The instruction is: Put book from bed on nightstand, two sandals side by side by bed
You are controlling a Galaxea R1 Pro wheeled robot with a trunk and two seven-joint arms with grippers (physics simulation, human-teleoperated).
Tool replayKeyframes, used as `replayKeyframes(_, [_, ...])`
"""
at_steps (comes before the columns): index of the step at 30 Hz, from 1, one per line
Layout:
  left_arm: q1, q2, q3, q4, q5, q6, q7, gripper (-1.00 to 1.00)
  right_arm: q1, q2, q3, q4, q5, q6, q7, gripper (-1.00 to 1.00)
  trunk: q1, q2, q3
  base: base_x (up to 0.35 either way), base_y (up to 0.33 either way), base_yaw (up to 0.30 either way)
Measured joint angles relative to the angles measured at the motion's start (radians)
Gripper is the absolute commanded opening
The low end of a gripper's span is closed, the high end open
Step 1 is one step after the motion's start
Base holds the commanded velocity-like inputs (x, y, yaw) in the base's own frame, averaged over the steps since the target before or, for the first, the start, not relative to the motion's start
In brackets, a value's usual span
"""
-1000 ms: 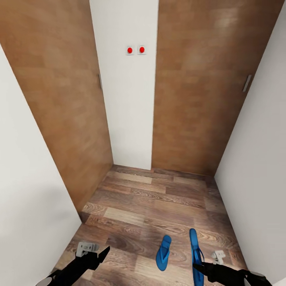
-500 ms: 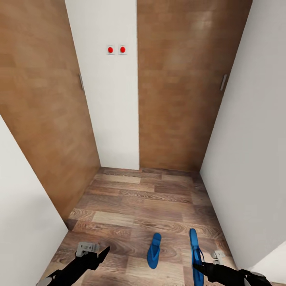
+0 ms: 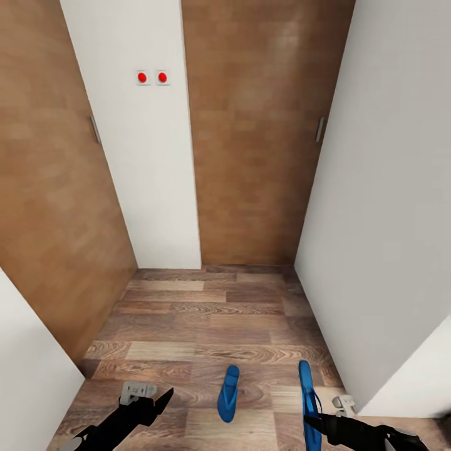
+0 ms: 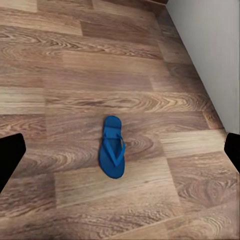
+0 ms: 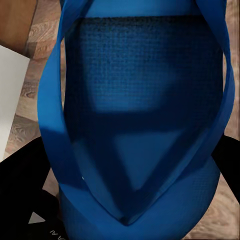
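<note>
1. Ahead of you stands a narrow alcove: a white wall panel (image 3: 156, 175) with two red-dotted switches (image 3: 152, 77), flanked by a brown wooden door on the left (image 3: 50, 207) and another on the far side (image 3: 250, 138).
2. On the right, a plain white wall (image 3: 382, 207) runs toward you, and the wood-plank floor (image 3: 207, 319) fills the space between.
3. One blue sandal (image 3: 228, 393) lies flat on the floor near you, roughly midway between your two arms; the left wrist view shows it (image 4: 112, 147) strap-up, well apart from the wall.
4. Your right gripper (image 3: 316, 421) is clamped on the second blue sandal (image 3: 307, 394), which stands on edge above the floor, pointing away from you. In the right wrist view its strap and sole (image 5: 142, 115) sit between the dark fingers (image 5: 22, 185).
5. Your left gripper (image 3: 164, 396) hangs low on the near left, touching nothing. Its dark finger edges (image 4: 10, 155) sit at either side of the left wrist view with a wide gap between them, so it is spread apart.
6. A small grey fitting sits on the left gripper, and another (image 3: 343, 404) on the right gripper.
</note>
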Motion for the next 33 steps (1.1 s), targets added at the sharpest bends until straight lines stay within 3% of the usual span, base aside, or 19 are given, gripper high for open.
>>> replayKeyframes(14, [0.0,0.0,0.001,0.0,0.0,-0.001,0.012,1.0,0.0,0.0,0.0,0.0,0.0,0.0,-0.001,-1.0,0.0,0.0,0.0,0.0,0.0,-0.132])
replayKeyframes(18, [0.0,0.0,0.003,-0.001,-0.011,0.001,0.115,1.0,0.0,0.0,0.0,0.0,0.0,0.0,-0.001,-1.0,0.0,0.0,0.0,0.0,0.0,-0.02])
replayKeyframes(21, [-0.001,-0.003,0.003,-0.009,-0.038,0.007,0.247,1.0,0.0,0.0,0.0,0.0,0.0,0.0,0.0,-1.0,0.0,0.0,0.0,0.0,0.0,-0.005])
replayKeyframes(23, [-0.004,-0.008,0.004,-0.016,-0.053,0.013,0.286,1.0,0.0,0.0,0.0,0.0,0.0,0.0,-0.001,-1.0,0.0,0.0,0.0,0.0,0.0,-0.002])
replayKeyframes(25, [-0.013,-0.017,0.004,-0.042,-0.077,0.041,0.31,1.0,0.0,0.0,0.0,0.0,0.0,0.0,-0.001,-1.0,0.0,0.0,0.0,0.0,0.0,0.0])
replayKeyframes(29, [-0.057,-0.027,0.005,-0.1,-0.133,0.187,0.318,1.0,0.0,0.0,0.0,0.0,0.0,0.0,-0.002,-1.0,0.0,0.0,0.0,0.0,0.0,0.0])
replayKeyframes(33, [-0.067,-0.03,0.005,-0.071,-0.147,0.201,0.317,1.0,0.0,0.0,0.0,0.0,0.0,0.0,-0.003,-1.0,0.0,0.0,0.0,0.0,0.0,0.0])
